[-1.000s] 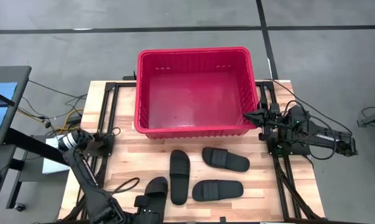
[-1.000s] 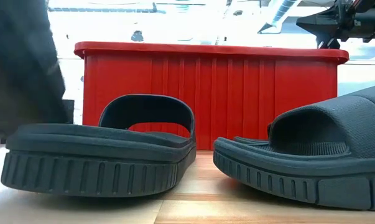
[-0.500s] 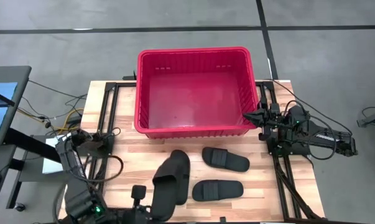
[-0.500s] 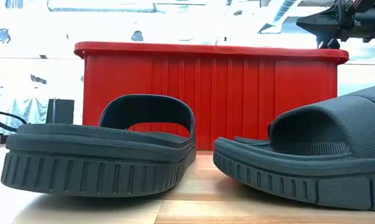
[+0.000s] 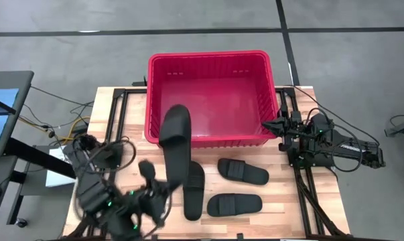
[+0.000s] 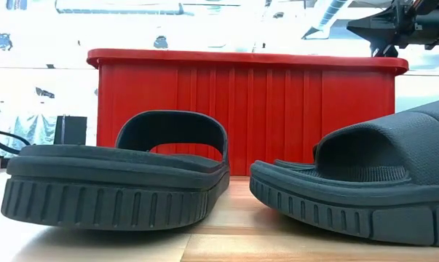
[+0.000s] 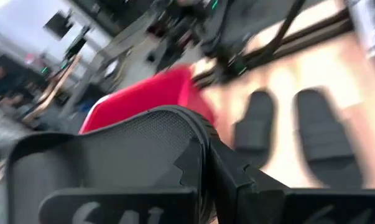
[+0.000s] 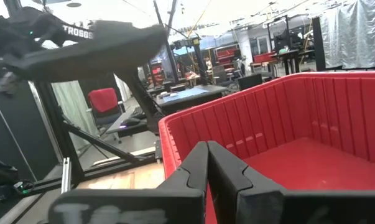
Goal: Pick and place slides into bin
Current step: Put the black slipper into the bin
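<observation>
Item: lifted slide (image 5: 175,144). Held clear of the bench (image 5: 131,171) by the left gripper (image 5: 150,182), whose fingers were closed on the strap. The free end reached up over the near rim of the bin (image 5: 208,57), a carrying pose that, by judgement, suited dropping it inside. Matte black, rubbery, with a wide strap band.

Items: three slides resting flat on the wooden slats. One (image 5: 193,191) lay lengthwise just beneath the lifted one, and two (image 5: 242,171) (image 5: 234,204) lay crosswise beside it. Thick ribbed sole edges showed in the low view (image 6: 117,185).

Item: the bin. Red plastic, rectangular, vertically ribbed walls with slots near the top, rolled rim. No slide inside yet.

Item: right gripper (image 5: 267,125). Parked beside the bin's right near corner, fingers pressed together on nothing.
</observation>
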{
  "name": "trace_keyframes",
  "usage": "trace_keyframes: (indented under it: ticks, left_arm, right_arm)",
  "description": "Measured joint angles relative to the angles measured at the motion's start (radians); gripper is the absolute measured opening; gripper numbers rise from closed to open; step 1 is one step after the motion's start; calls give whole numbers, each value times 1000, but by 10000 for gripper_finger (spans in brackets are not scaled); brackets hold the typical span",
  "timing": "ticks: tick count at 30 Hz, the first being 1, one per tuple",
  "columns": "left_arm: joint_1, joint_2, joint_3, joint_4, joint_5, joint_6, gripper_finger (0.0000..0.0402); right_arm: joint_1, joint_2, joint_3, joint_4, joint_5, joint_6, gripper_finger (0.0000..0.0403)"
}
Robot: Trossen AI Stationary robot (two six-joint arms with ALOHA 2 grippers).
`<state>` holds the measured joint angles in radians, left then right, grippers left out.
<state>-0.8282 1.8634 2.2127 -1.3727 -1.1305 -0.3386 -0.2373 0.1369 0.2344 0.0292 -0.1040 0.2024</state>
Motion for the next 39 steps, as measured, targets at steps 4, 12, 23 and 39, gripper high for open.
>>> trace_keyframes:
  ticks: [4, 12, 23, 39]
  left_arm:
    - [91, -19, 0, -166, 30, -87, 0]
    - [285, -121, -8, -198, 156, 134, 0]
    - [719, -269, -41, 1, 584, 705, 0]
    - [1166, -452, -680, 496, 1112, 950, 0]
  right_arm:
    - [0, 0, 0, 0, 0, 0, 0]
    - [0, 0, 0, 0, 0, 0, 0]
    - [0, 0, 0, 0, 0, 0, 0]
    - [0, 0, 0, 0, 0, 0, 0]
